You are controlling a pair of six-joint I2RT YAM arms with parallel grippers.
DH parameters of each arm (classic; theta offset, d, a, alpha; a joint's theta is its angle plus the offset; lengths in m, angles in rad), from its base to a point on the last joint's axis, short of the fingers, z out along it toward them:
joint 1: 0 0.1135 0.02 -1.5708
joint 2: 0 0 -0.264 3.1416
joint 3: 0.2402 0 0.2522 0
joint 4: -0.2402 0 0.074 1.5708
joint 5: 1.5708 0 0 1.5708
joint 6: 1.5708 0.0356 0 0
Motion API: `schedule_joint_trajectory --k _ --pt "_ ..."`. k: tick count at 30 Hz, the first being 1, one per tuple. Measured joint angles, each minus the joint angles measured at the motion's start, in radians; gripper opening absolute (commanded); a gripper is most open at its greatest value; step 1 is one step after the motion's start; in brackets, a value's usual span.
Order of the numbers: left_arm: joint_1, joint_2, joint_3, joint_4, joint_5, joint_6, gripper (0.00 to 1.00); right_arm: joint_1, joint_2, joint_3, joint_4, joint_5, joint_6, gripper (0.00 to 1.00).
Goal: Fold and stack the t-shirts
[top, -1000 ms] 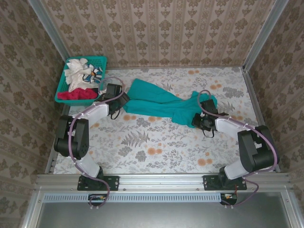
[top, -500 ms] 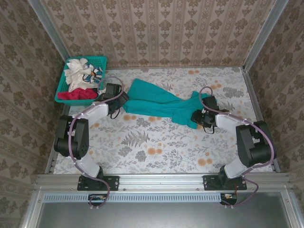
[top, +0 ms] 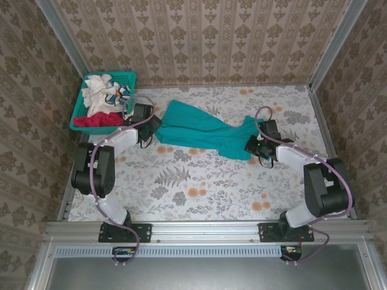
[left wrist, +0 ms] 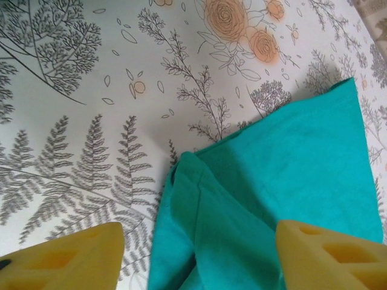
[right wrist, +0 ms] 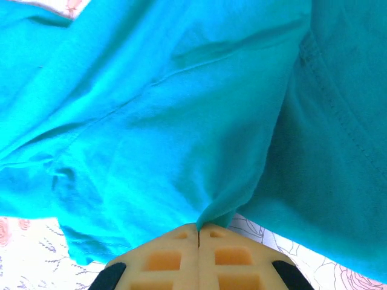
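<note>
Patterned wallpaper rings a floral surface [top: 199, 187], where the teal t-shirt [top: 199, 130] lies strung out in a rumpled band across the back half, between the two arms. It is thin, limp cloth: light, sure to sag and drag, and best taken at an edge or corner seam, with both arms pulling it flat. The right pincer [right wrist: 199, 231] is clamped on a small peak of teal fabric at the shirt's right end. The left pincer [left wrist: 199, 260] stands wide apart, gripping nothing, its fingers straddling a folded corner at the left end. A red t-shirt [top: 97, 121] and a white t-shirt [top: 97, 86] lie heaped in the basket [top: 129, 77] at the back left. The teal cloth is so bunched that sleeve and hem are hard to tell apart; the right hold is perhaps on a sleeve.
</note>
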State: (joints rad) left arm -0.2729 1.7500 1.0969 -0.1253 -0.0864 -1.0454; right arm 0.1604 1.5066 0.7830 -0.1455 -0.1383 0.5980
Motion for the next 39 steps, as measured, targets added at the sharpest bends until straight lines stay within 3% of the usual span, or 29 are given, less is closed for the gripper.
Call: schedule_joint_trajectory --k 7,9,14,23,32,39 --pt "0.002 0.072 0.027 0.004 0.048 -0.105 0.49 -0.003 -0.008 -0.013 -0.002 0.000 0.000 0.00" --pt "0.005 0.087 0.029 0.008 0.062 -0.130 0.38 -0.005 -0.011 -0.013 -0.003 0.000 0.000 0.00" --pt "0.013 0.103 0.033 0.019 0.081 -0.165 0.00 -0.010 -0.036 -0.014 -0.009 -0.001 0.000 0.00" --pt "0.013 0.000 0.060 0.024 0.033 -0.095 0.00 -0.022 -0.269 0.049 -0.076 0.000 -0.021 0.00" --pt "0.013 -0.317 0.250 -0.070 -0.043 0.092 0.00 -0.027 -0.477 0.437 -0.172 0.038 -0.162 0.00" --pt "-0.035 -0.537 0.340 -0.129 -0.124 0.217 0.00 -0.027 -0.559 0.632 -0.217 0.037 -0.233 0.00"
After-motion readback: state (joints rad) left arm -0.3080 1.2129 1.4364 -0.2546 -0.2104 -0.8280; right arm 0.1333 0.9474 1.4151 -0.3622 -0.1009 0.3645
